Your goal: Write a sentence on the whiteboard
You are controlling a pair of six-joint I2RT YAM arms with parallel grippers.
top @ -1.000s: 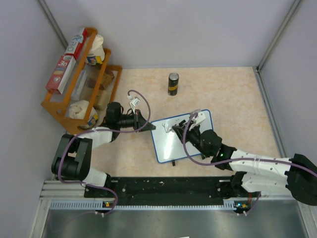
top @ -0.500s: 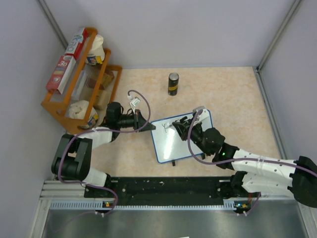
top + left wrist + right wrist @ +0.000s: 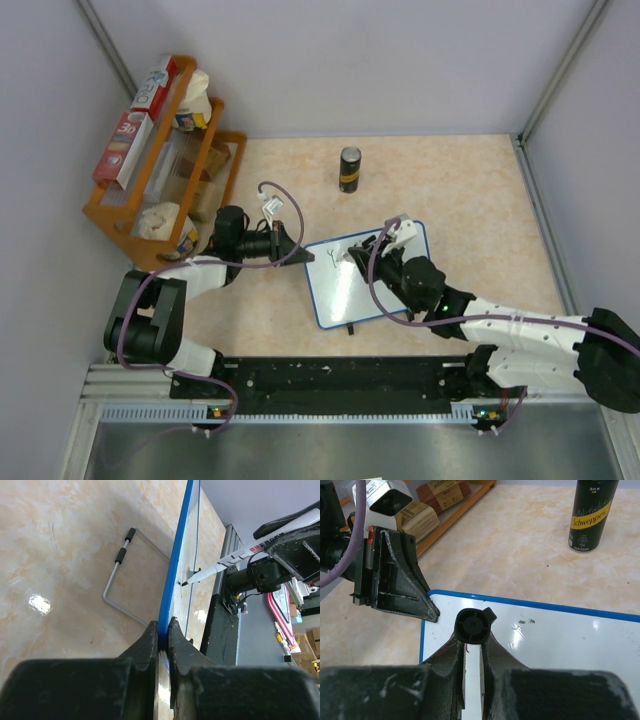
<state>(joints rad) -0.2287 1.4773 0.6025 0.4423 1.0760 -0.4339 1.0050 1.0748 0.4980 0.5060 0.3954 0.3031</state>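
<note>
The whiteboard (image 3: 345, 290), white with a blue rim, stands tilted on the table. My left gripper (image 3: 302, 256) is shut on its left corner; in the left wrist view the jaws (image 3: 164, 628) pinch the blue rim (image 3: 175, 565). My right gripper (image 3: 384, 248) is shut on a white marker (image 3: 400, 231) over the board's far end. The left wrist view shows the marker (image 3: 225, 560) with its dark tip at the board face. In the right wrist view its black end cap (image 3: 471, 625) sits between my fingers above the board (image 3: 560, 645). Of the sentence, only a small dark stroke (image 3: 328, 257) shows.
A black Schweppes can (image 3: 349, 169) stands behind the board, also in the right wrist view (image 3: 592, 512). A wooden rack (image 3: 165, 150) with boxes and cups stands at the far left. A wire stand (image 3: 122, 565) lies behind the board. Walls close in the table.
My right gripper with the marker has shifted a little over the board's far end, right and then back. The left gripper and the board have not moved.
</note>
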